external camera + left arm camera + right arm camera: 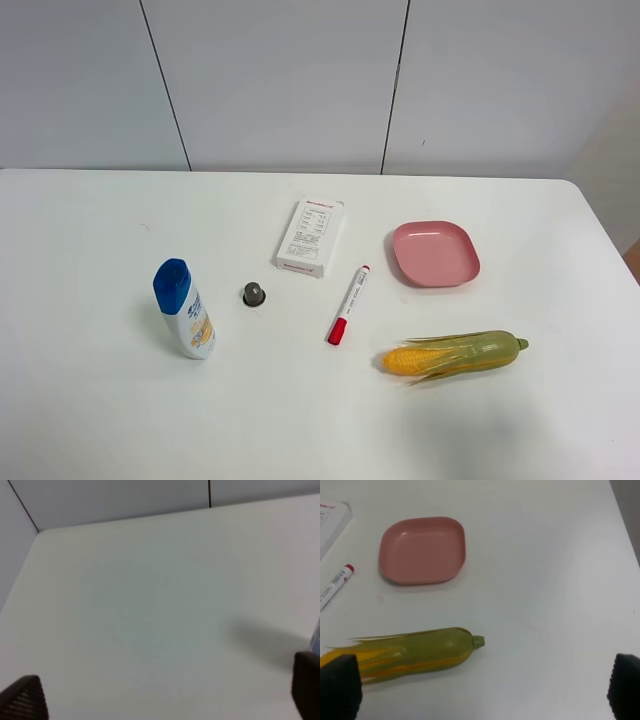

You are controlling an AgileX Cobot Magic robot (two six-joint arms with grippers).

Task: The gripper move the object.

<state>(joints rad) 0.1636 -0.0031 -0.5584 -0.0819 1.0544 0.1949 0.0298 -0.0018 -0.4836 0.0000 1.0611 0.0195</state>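
Observation:
The white marker pen (349, 304) lies on the white table (100, 230), red cap toward the front, between the white printed box (310, 237) and the corn (455, 354). Its small red end and much of its white body show in the right wrist view (335, 586); the rest is cut off there. Neither arm shows in the exterior high view. My right gripper (482, 687) is open and empty, hovering over the table near the corn (415, 655). My left gripper (164, 692) is open and empty over bare table.
A pink plate (434, 253) sits right of the marker, also in the right wrist view (422, 549). A blue-capped white bottle (184, 310) stands at the left, with a small dark round cap (254, 294) beside it. The table's right edge (620, 520) is near the plate.

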